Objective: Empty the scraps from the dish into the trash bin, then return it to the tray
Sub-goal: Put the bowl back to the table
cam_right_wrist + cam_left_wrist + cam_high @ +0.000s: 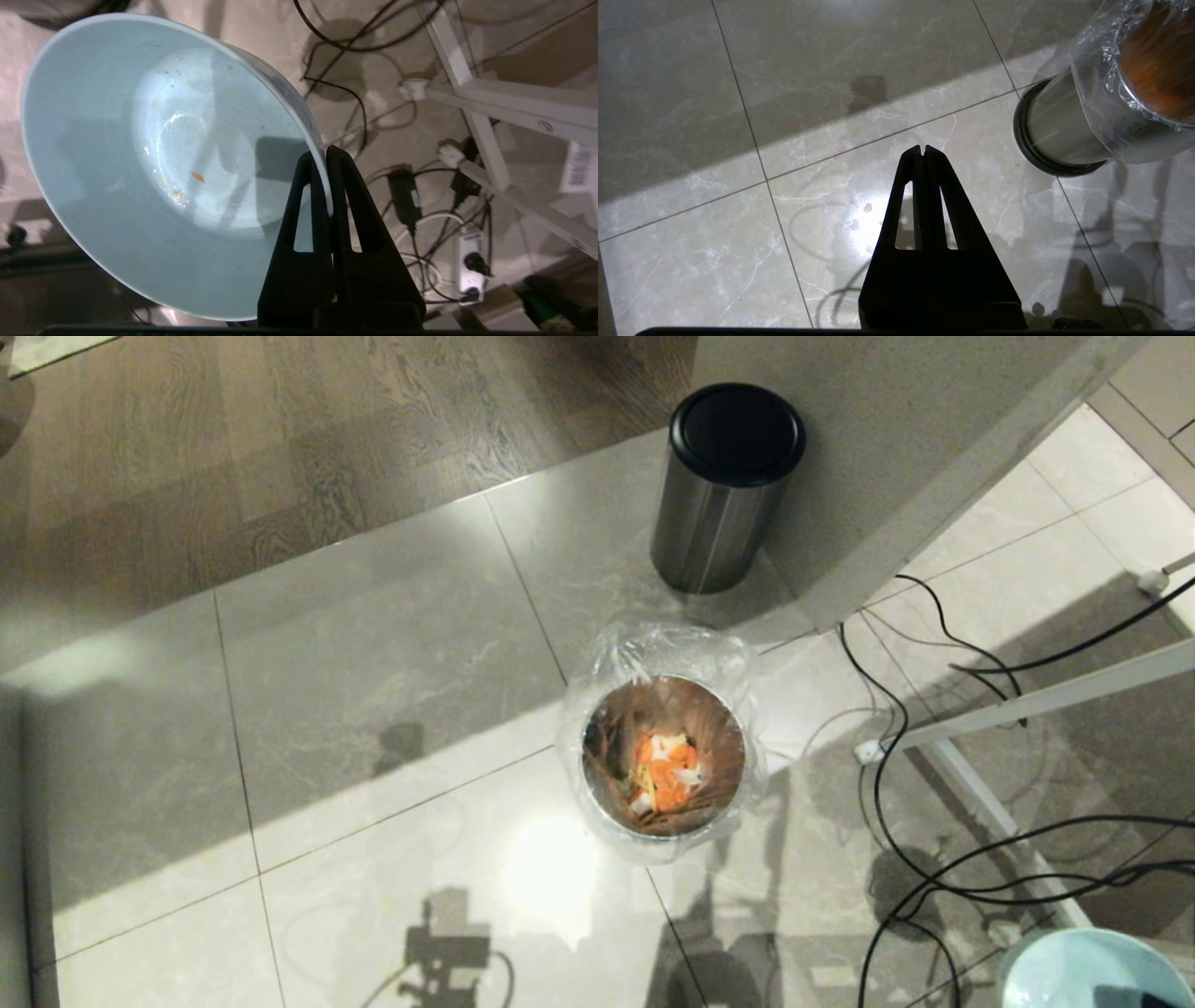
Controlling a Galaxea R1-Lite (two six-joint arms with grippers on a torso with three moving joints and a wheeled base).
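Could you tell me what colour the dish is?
Pale blue; the dish shows best in the right wrist view.

Dish [117, 186] smooth, glossy pale-blue glaze; trash bin [597, 793] shiny metal, crinkly clear plastic liner; floor [373, 691] polished marble-look tile, matt wood-grain planks [280, 429] beyond.

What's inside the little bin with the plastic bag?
The trash bin holds the scraps: orange carrot pieces and pale bits, piled at the bottom of its brownish inside. Whatever lies under that pile is covered, so it cannot be seen.
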